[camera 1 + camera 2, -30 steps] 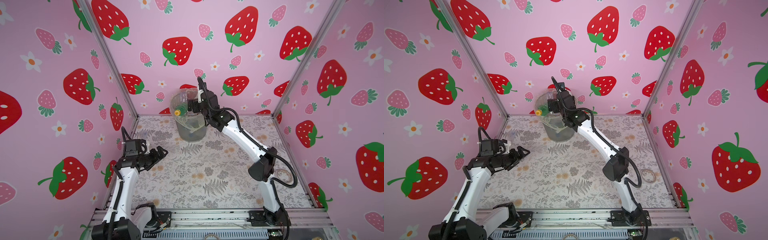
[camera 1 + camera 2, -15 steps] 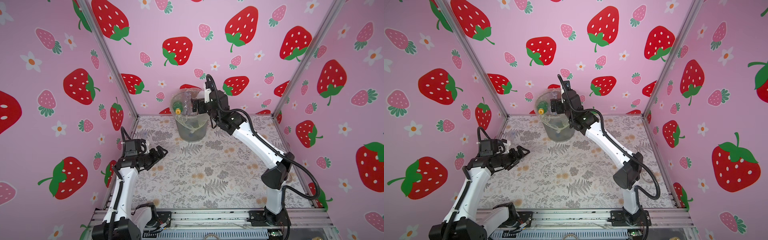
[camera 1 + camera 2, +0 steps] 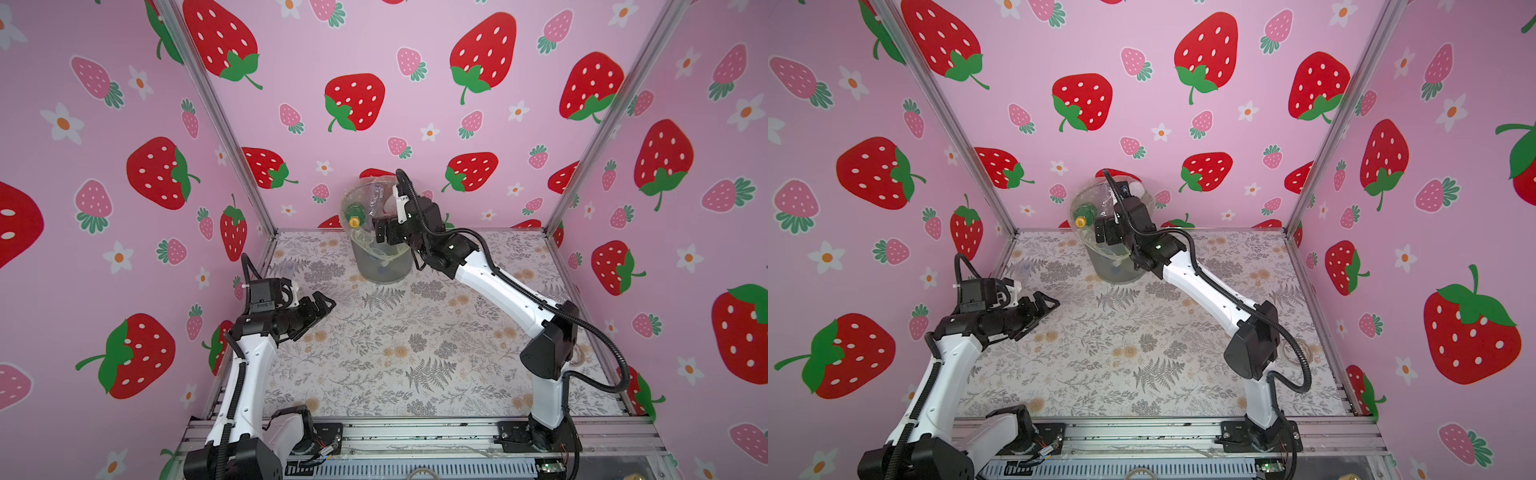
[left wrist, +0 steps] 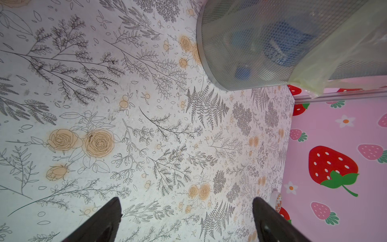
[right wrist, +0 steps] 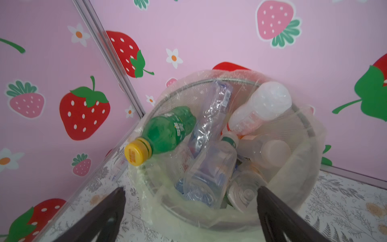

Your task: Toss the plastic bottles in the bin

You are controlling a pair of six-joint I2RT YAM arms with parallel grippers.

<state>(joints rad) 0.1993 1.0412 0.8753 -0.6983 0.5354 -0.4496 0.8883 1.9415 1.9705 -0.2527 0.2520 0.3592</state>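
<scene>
The bin (image 3: 384,266), upper centre in both top views, brims with plastic bottles (image 5: 211,167). The right gripper (image 3: 380,235) hangs wide and empty at its rim; the left gripper (image 3: 325,302), also wide, sits well apart, lower left. One green bottle (image 5: 167,130) slants cap-first over the rim's left edge.

legible text: none | green bottle (image 5: 167,130) label: white marks, unreadable | clear bottle (image 5: 209,119): barcode (image 5: 226,100)

bright, even, diffuse light fills the enclosure; shadows on the desk (image 3: 374,353) are faint and soft-edged. both top views stretch the wall print (image 3: 62,249) toward the edges. in the right wrist view the clear liner (image 5: 209,218) of the bin (image 5: 301,125) shows small glints, and the dark fingers (image 5: 100,218) near the lens are blurred.
</scene>
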